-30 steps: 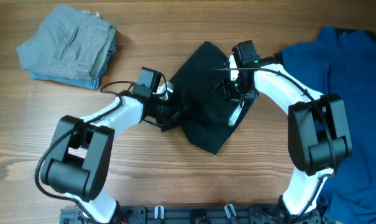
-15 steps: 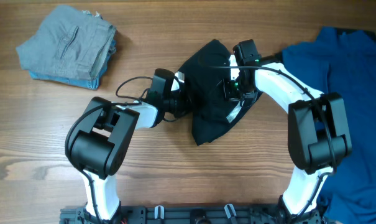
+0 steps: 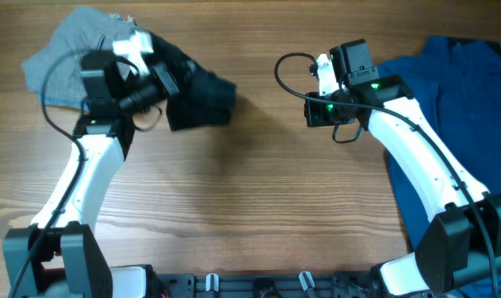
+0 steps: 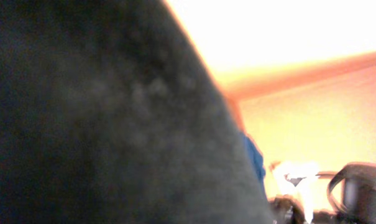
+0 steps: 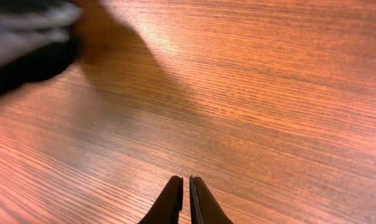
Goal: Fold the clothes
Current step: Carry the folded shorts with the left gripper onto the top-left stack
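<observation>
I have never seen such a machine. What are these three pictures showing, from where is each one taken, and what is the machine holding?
It is a robot with two arms, each ending in a two-finger gripper. The wide picture looks down from above the wooden table. The other two come from cameras on the wrists. The left gripper holds a bundled pair of black thin-fabric shorts, which covers about the left half of its wrist camera's view. The right gripper is shut and empty over bare wood. A folded grey denim garment lies far left, a bright blue shirt far right.
</observation>
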Tool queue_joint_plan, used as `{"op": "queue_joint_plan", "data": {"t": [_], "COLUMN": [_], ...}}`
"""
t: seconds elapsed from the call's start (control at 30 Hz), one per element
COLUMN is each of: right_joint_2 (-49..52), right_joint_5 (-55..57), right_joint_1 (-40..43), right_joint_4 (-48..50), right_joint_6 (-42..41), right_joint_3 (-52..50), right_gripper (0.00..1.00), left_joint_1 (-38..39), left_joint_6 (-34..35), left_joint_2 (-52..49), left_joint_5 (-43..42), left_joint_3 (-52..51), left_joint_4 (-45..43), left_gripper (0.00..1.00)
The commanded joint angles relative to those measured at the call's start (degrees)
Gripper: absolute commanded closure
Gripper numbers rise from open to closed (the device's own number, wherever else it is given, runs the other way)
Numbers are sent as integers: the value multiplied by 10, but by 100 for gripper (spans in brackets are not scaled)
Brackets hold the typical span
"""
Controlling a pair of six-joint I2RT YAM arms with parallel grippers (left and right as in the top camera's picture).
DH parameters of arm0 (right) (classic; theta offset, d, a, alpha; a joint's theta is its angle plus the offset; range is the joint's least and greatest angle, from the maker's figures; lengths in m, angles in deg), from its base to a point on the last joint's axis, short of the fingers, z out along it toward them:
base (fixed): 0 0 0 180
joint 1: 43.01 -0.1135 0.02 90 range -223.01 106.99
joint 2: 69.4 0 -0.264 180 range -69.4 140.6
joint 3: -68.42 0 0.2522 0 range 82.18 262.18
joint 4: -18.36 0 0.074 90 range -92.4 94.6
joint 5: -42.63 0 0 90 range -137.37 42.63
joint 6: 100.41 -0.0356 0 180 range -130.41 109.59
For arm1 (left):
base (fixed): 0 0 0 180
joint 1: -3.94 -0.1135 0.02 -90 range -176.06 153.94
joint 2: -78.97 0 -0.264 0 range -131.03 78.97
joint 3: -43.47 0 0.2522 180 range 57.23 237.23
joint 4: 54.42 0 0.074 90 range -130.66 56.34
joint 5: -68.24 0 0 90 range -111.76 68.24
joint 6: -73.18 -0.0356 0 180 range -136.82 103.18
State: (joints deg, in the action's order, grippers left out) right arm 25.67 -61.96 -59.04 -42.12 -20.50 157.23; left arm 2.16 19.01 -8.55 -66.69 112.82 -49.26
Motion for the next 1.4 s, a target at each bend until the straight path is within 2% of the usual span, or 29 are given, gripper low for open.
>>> {"op": "queue_joint_plan", "data": {"t": [0.0, 0.17, 0.27, 0.47, 0.57, 0.63, 0.7, 0.8, 0.87, 0.9, 0.93, 0.97, 1.03, 1.1, 1.13, 1.17, 1.2, 1.23, 1.27, 1.3, 1.37], "right_joint_2": [-9, -9, -9, -9, -9, -9, -9, -9, -9, -9, -9, -9, -9, -9, -9, -9, -9, -9, -9, -9, -9], "right_joint_5": [-27, -38, -41, -62, -65, -65, -65, -65, -65, -65, -60, -60, -60, -59, -59, -59, -59, -59, -58, -58, -58], "right_joint_1": [2, 1, 1, 1, 1, 1, 1, 1, 2, 2, 2, 2, 2, 2, 2, 2, 2, 2, 2, 2, 2], "right_joint_4": [-18, -59, -80, -99, -104, -104, -105, -109, -110, -110, -110, -109, -107, -104, -104, -104, -103, -103, -104, -104, -104], "right_joint_6": [-23, -36, -37, -36, -36, -36, -36, -36, -36, -36, -35, -34, -34, -34, -34, -34, -31, -23, -19, -19, -19], "right_joint_3": [-3, -3, -3, -3, -3, -3, -3, -3, -3, -3, -3, -3, -3, -3, -3, -3, -3, -3, -3, -3, -3], "right_gripper": [92, 92, 92, 92, 92, 92, 92, 92, 92, 92, 92, 91, 91, 86, 83, 78, 73, 72, 72, 71, 71], "left_joint_1": [-31, -96, -121, -125, -129, -134, -147, -179, -203, -220, -242, -254, -263, -268, -268, -268, -268, -268, -270, -273, -279], "left_joint_6": [33, 66, 66, 67, 95, 116, 116, 130, 132, 120, 83, 43, 0, -44, -57, -58, -59, -68, -82, -89, -125], "left_joint_2": [-2, -35, -113, -358, -429, -450, -454, -438, -424, -414, -405, -403, -399, -387, -384, -384, -384, -379, -372, -356, -298], "left_joint_5": [-12, 40, 63, 70, 103, 136, 106, -34, -87, -97, -94, -78, -37, 98, 151, 163, 161, 147, 130, 127, 134], "left_joint_3": [46, 130, 236, 454, 510, 513, 513, 513, 513, 513, 513, 513, 513, 513, 513, 513, 513, 513, 513, 513, 513], "left_joint_4": [-131, -269, -270, -270, -270, -267, -251, -237, -164, -63, 91, 194, 288, 426, 466, 480, 491, 518, 539, 567, 600], "left_gripper": [96, 96, 96, 96, 96, 96, 96, 96, 96, 96, 96, 96, 96, 96, 85, 59, 48, 41, 27, 18, 12]}}
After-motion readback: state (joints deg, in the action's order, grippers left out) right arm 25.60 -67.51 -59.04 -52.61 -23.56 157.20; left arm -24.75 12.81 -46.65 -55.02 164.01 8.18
